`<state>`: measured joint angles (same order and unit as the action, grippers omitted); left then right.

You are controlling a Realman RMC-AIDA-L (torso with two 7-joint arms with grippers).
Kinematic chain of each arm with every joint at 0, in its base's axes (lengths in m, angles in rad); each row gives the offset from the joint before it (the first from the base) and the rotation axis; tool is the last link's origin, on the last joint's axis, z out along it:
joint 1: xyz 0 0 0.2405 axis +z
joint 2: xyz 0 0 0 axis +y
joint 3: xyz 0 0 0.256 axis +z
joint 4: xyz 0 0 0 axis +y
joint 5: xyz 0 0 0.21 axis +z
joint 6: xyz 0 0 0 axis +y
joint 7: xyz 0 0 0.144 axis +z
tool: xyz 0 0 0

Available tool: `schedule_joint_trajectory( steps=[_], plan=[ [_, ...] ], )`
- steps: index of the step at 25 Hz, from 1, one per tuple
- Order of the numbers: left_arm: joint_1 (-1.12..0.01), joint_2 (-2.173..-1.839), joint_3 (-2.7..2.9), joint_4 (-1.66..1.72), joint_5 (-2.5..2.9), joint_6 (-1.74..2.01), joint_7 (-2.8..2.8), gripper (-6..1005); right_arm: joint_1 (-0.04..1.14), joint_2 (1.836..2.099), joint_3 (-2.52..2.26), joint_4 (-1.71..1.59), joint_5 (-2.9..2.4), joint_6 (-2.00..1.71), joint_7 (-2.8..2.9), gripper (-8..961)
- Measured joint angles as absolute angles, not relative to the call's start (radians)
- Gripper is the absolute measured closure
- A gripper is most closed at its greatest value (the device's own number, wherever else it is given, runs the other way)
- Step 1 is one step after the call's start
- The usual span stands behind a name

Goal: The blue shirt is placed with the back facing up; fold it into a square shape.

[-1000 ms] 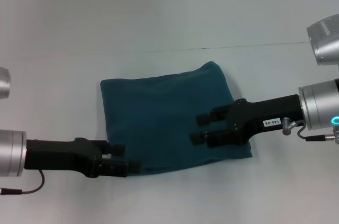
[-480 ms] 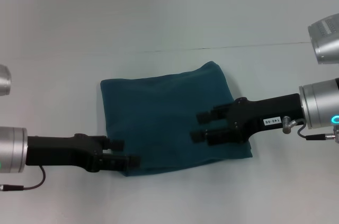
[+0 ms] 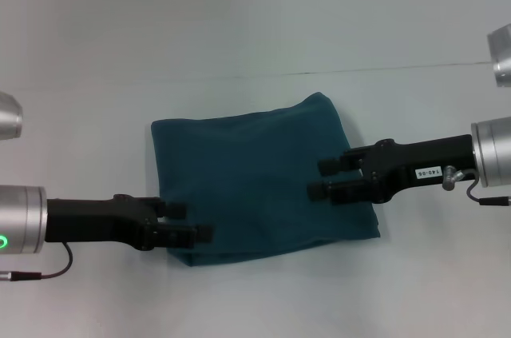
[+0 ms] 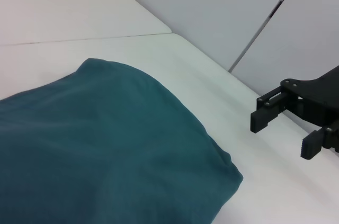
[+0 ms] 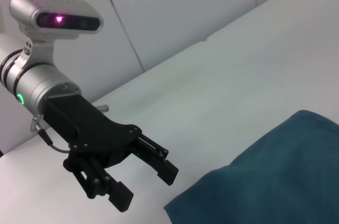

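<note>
With the blue shirt (image 3: 259, 180) already folded into a rough square mid-table (image 3: 96, 50), I see my right gripper (image 3: 323, 178) has drawn back toward its right edge, while my left gripper (image 3: 192, 220) sits at its near-left corner, both open and empty, so the fold looks finished.

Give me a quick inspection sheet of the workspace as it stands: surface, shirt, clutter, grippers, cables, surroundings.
Surface: white table, one thin seam line running across it.
Job's things: blue shirt lies folded into a rough rectangle, corners rounded, edges not quite straight.
Clutter: nothing seen.
Grippers: left gripper open at the shirt's near left corner, holding nothing; right gripper open above the shirt's right part, holding nothing.
Cables: thin black cable under the left wrist; short looped cable at the right wrist.
Surroundings: pale wall panels behind the table.
</note>
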<state>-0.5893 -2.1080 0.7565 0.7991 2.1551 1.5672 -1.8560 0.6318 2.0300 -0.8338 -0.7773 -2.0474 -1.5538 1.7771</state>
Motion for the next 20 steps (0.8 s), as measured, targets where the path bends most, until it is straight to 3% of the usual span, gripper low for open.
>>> schedule_joint_trajectory(
  steps=[20],
  plan=[
    [-0.594, -2.111, 0.758, 0.799, 2.158, 1.562, -1.858, 164, 0.638, 2.037, -0.827, -0.777, -2.047, -1.521, 1.781, 298]
  ],
)
